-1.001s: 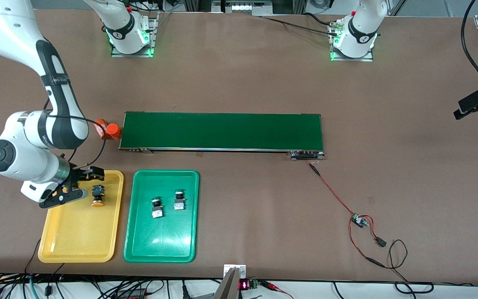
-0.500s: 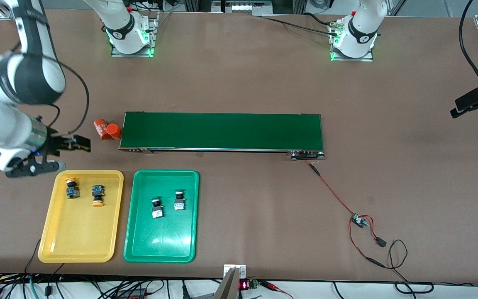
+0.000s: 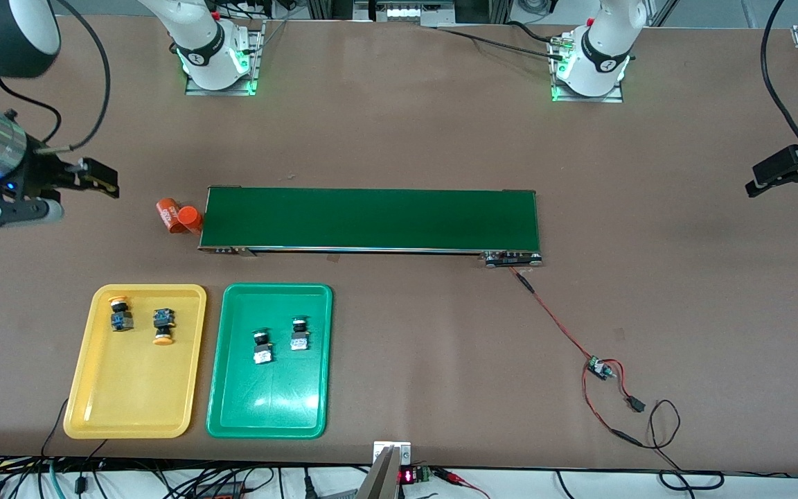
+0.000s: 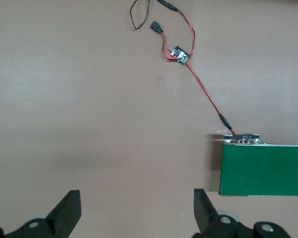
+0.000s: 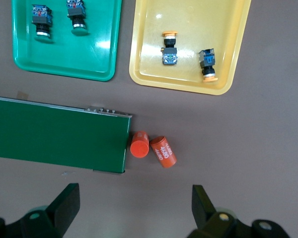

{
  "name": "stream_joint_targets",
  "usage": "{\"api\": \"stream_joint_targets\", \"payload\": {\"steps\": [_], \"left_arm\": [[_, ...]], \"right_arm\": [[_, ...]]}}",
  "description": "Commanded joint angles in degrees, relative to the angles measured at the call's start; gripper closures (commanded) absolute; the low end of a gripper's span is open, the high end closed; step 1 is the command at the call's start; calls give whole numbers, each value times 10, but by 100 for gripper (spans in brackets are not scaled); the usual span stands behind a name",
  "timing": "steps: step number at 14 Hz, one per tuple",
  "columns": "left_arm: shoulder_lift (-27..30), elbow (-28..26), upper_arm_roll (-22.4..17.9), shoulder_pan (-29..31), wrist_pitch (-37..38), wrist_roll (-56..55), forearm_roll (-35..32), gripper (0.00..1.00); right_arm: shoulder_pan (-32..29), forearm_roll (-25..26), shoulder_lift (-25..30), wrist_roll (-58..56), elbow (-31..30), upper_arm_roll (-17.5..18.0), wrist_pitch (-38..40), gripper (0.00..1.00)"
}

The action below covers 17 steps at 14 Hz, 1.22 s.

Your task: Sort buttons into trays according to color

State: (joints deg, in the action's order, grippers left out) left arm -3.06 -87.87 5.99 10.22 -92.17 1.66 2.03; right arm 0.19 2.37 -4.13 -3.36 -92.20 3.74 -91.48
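Note:
The yellow tray (image 3: 136, 402) holds two yellow-capped buttons, one (image 3: 119, 313) beside the other (image 3: 163, 327). The green tray (image 3: 267, 409) holds two green-capped buttons (image 3: 261, 346) (image 3: 298, 334). My right gripper (image 3: 89, 197) is open and empty, up in the air over bare table at the right arm's end. Its wrist view shows the open gripper (image 5: 136, 210), the yellow tray (image 5: 188, 20) with both buttons (image 5: 169, 49) (image 5: 207, 63), and the green tray (image 5: 94, 49). My left gripper (image 3: 783, 188) (image 4: 137, 210) is open and empty, waiting over bare table at the left arm's end.
A long dark-green conveyor belt (image 3: 371, 218) lies mid-table, farther from the front camera than the trays. Two orange "4680" cylinders (image 3: 179, 216) lie at its end toward the right arm. A red wire runs from its other end to a small circuit board (image 3: 598, 367).
My right gripper has lifted off the yellow tray and drawn back toward the table's edge, open. A second yellow-capped button now lies uncovered in the yellow tray.

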Motion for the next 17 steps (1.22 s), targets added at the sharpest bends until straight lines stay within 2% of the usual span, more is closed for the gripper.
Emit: {"api": "stream_joint_targets", "payload": {"steps": [1,4,6,15,17], "left_arm": [[4,4,-89,-84,2,4,-2,0],[4,4,-86,-85,7,-7,-3,0],[6,6,-82,-85,19,-50,-3,0],[24,-2,-60,-85,27,-39,-6,0],[25,-2,-60,-85,32,-39,-6,0]], "right_arm": [[-18,0,67,5,-58,2,9,0],[-28,3,71,7,-49,1,55,0],[-30,3,69,8,-48,1,54,0],[-21,1,53,1,-40,1,61,0],[-22,-2,50,7,-38,-10,61,0]]}}
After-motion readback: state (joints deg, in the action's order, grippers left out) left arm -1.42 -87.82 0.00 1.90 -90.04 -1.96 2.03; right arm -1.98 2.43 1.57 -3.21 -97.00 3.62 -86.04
